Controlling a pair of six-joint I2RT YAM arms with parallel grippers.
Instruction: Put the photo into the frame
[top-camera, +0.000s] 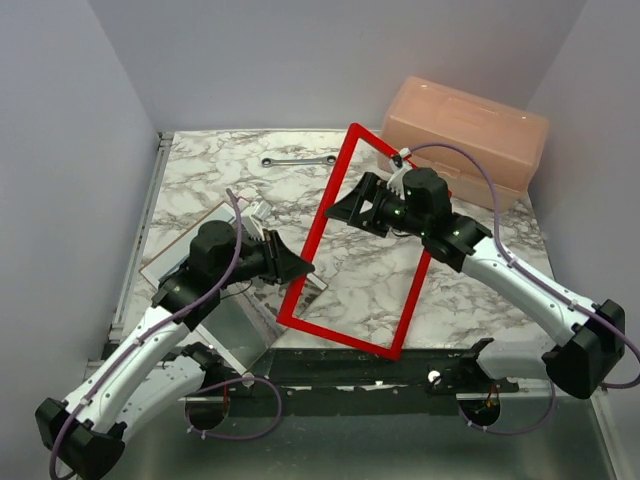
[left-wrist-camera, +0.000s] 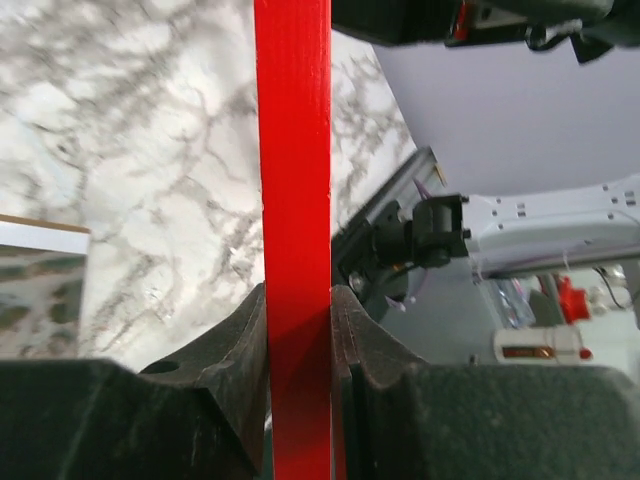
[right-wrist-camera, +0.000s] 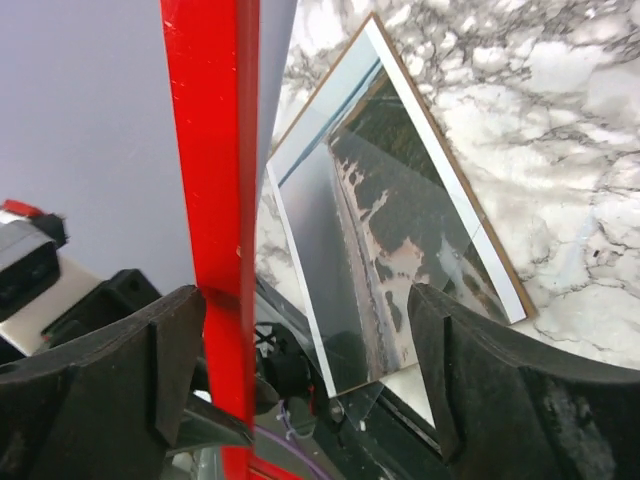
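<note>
The photo (right-wrist-camera: 400, 190) lies flat near the left edge of the desk (top-camera: 200, 165), under your left arm. It looks like a stiff board, so I think it is light and does not bend easily. Because it lies so flat, it will be hard to get under. Take it by an edge or a corner.

The frame (top-camera: 338, 338) is tipped up over the middle of the desk, with its low end by the near edge. It looks stiff, thin and light. Its red bars look smooth, so it may slip or swing if you hold it at one spot only. Hold it on a long bar.

Your left gripper (top-camera: 300, 272) is closed tight on a long bar, near the low corner. Your right gripper (top-camera: 338, 210) is wide open. A red bar stands between its fingers, but they do not squeeze it.

Now count. There is one photo and one frame. There is one pink box (top-camera: 465, 135) at the far right corner and one wrench (top-camera: 298, 160) by the far edge. You have two grippers.
</note>
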